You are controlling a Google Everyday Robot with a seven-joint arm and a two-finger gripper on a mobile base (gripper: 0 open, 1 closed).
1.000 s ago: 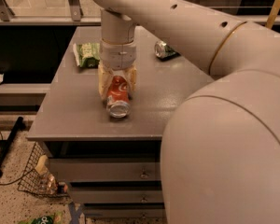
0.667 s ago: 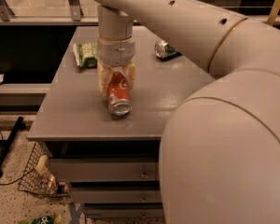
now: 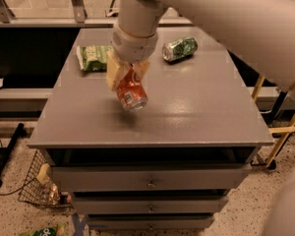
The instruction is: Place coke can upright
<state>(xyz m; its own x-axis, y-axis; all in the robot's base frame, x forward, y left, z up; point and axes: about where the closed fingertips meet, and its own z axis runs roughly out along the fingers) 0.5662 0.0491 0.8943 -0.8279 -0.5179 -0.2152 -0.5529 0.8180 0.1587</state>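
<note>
Now clamped tight across the coke can (image 3: 132,93), up towards its far end, by the gripper (image 3: 129,76), over the left-middle of the grey table (image 3: 196,112). Held clear of the top, to judge by the shadow beneath. Tilted, not upright: long axis running from the jaws down and towards the near edge, silver end facing near and slightly right. Probably calls for swinging that lower end to point straight down before lowering. Well apart from the green can (image 3: 179,48) lying far right and the green snack bag (image 3: 93,58) far left.
</note>
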